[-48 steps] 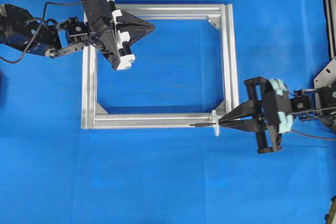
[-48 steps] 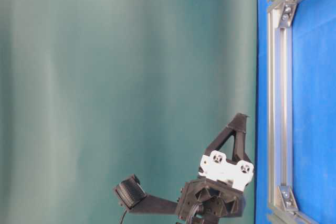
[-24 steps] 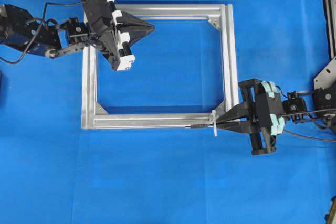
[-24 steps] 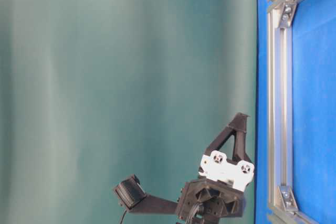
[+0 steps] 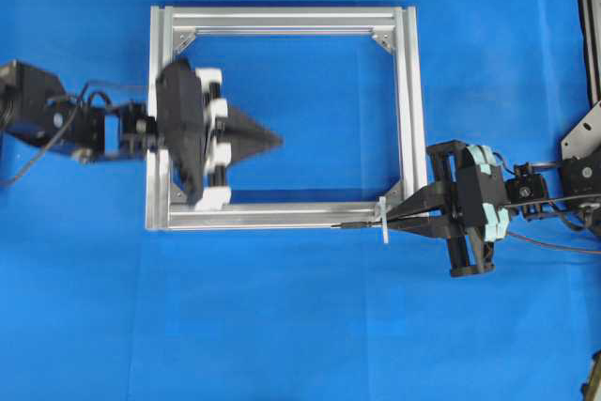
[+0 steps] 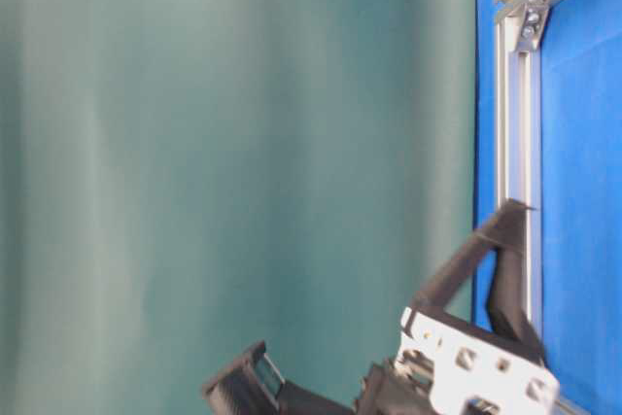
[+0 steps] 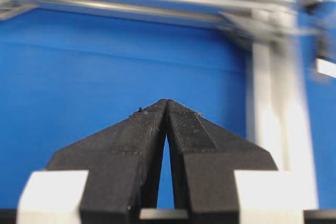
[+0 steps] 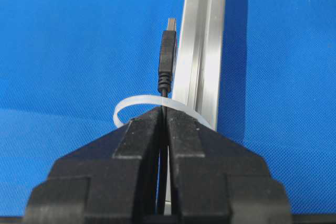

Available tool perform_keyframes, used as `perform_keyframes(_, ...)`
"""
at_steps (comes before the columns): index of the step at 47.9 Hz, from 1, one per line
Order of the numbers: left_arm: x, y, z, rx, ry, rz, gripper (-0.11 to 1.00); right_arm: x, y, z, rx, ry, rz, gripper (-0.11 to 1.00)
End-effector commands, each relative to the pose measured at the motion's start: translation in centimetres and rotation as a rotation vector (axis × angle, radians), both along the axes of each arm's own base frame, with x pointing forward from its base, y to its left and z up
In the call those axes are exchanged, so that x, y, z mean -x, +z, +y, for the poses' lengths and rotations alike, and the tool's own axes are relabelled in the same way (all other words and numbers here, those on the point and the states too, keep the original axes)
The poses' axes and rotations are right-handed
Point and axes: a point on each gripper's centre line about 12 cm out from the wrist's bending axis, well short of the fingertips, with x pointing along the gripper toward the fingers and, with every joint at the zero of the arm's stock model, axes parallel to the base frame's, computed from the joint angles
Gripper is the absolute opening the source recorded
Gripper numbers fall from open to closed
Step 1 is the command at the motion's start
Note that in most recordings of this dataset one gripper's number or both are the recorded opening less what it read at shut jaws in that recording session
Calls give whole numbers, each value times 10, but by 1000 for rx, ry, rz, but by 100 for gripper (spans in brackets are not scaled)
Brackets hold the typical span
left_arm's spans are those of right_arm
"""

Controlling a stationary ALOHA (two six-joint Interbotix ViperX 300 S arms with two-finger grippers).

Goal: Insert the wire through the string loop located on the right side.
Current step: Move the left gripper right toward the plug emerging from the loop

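Wire (image 8: 167, 51) is sitting pinched in my right gripper (image 8: 163, 113), its plug already past the string loop (image 8: 137, 103) beside the aluminium frame (image 8: 202, 40). My left gripper (image 7: 166, 104), closed and empty, is hovering inside the frame. Risk: releasing too soon and letting the plug slip back out.

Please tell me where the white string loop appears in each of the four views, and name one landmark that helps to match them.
Overhead exterior: the string loop is at the lower right corner of the aluminium frame, just left of the right gripper.
Table-level exterior: not in it.
Left wrist: too blurred to tell.
Right wrist: the loop arches just above the fingertips, around the wire.
Shared landmark: the aluminium frame.
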Motion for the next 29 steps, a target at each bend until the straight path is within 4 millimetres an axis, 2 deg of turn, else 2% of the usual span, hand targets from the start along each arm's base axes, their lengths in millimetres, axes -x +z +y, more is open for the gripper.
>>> perform_keyframes(1,-1,17,-23,8,-59,-49,0,-4,6,0,-7,-7,-28,-3)
perform_keyframes(9,2,17,-56,25,-144,-50,0,-4,6,0,-7,-7,-28,-3)
perform_keyframes(15,5,17,-71,27,-185,-50,0,-4,6,0,-6,-6,-27,-3)
perform_keyframes(29,-2,21,-70,28,-178,-66,0,-4,6,0,-7,-6,-30,-3)
